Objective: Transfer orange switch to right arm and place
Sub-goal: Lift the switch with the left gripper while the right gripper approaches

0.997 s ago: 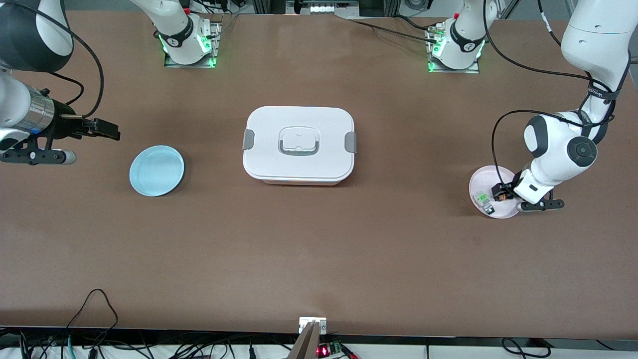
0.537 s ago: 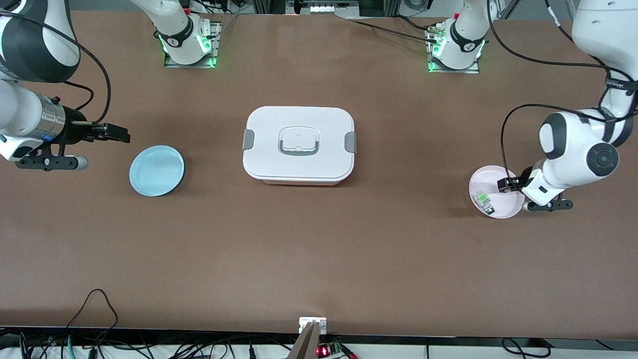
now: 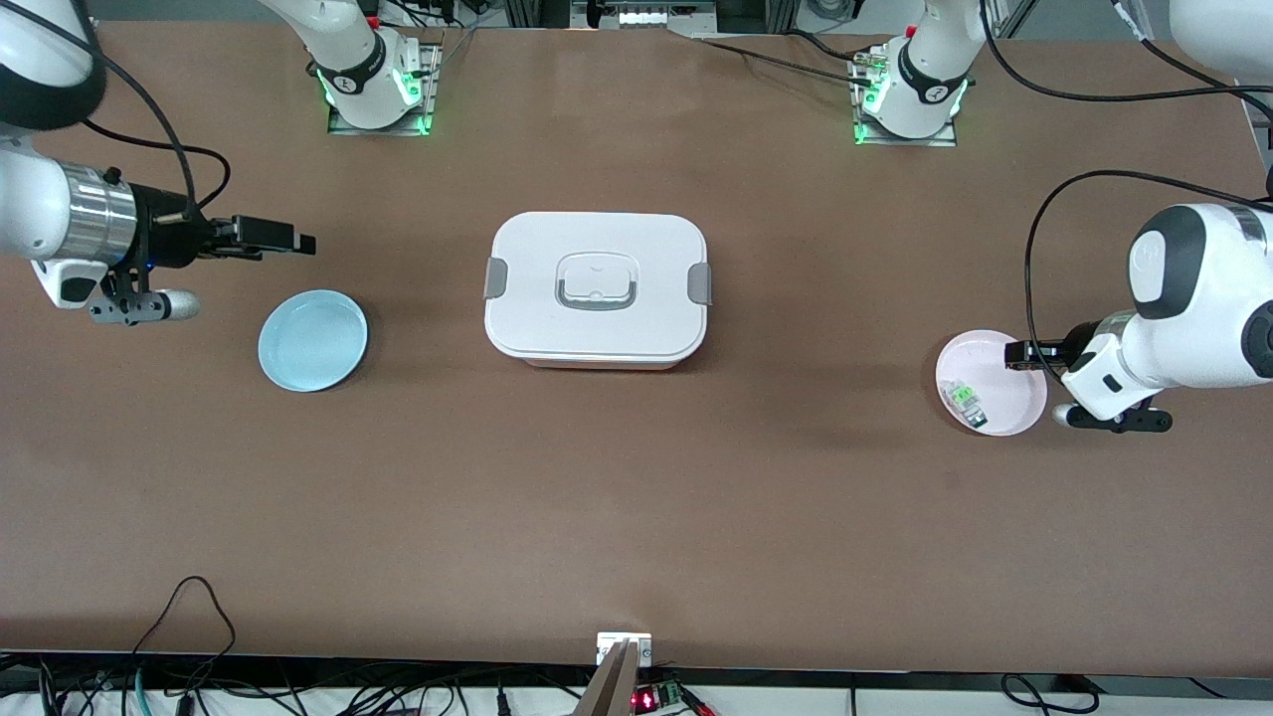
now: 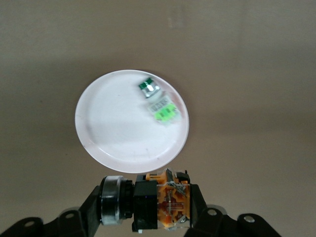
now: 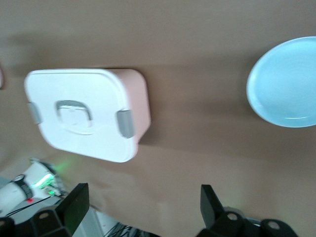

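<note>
My left gripper (image 3: 1022, 355) is shut on the orange switch (image 4: 170, 203), a black block with an orange part and a silver ring. It holds the switch in the air over the rim of the pink plate (image 3: 1014, 403). The left wrist view shows the plate (image 4: 113, 138) below the gripper (image 4: 148, 210). My right gripper (image 3: 290, 242) is open and empty, in the air near the blue plate (image 3: 312, 340) at the right arm's end. Its fingers (image 5: 74, 203) stand wide apart in the right wrist view.
A small green-and-clear component (image 3: 963, 397) lies on the pink plate and also shows in the left wrist view (image 4: 163, 111). A white lidded box (image 3: 597, 288) with a handle and grey clips stands mid-table. The right wrist view shows it (image 5: 89, 113) and the blue plate (image 5: 286, 89).
My left gripper has risen from the pink plate with the switch and drawn back toward the left arm's end. My right gripper has moved toward the middle of the table.
</note>
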`<action>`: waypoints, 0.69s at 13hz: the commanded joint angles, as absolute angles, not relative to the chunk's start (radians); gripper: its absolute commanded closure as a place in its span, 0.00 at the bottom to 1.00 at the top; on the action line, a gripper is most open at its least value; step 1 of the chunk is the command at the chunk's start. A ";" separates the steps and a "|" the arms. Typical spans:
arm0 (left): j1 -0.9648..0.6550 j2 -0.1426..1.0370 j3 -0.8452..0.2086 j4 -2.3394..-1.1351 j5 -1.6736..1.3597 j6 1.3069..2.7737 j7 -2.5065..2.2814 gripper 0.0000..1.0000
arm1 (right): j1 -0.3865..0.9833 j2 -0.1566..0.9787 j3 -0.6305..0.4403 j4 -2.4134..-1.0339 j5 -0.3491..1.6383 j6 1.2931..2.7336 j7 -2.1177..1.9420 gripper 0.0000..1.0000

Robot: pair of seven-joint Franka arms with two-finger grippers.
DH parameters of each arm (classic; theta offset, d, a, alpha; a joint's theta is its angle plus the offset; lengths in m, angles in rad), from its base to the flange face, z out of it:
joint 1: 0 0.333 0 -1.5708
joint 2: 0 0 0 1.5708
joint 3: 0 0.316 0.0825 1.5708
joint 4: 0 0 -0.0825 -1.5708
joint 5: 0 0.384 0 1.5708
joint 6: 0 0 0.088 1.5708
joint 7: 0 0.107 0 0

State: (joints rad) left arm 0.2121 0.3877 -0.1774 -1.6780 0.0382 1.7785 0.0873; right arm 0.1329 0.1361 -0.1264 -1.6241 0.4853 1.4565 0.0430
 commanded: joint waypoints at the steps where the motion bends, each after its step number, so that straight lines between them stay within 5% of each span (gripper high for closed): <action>1: 0.224 0.402 -0.189 -1.592 -0.088 1.681 0.260 0.96 | 0.136 0.144 -0.127 -1.594 0.645 1.424 0.074 0.00; 9: 0.233 0.419 -0.221 -1.600 -0.650 1.534 0.714 0.98 | 0.190 0.316 -0.118 -1.605 1.120 1.492 0.072 0.00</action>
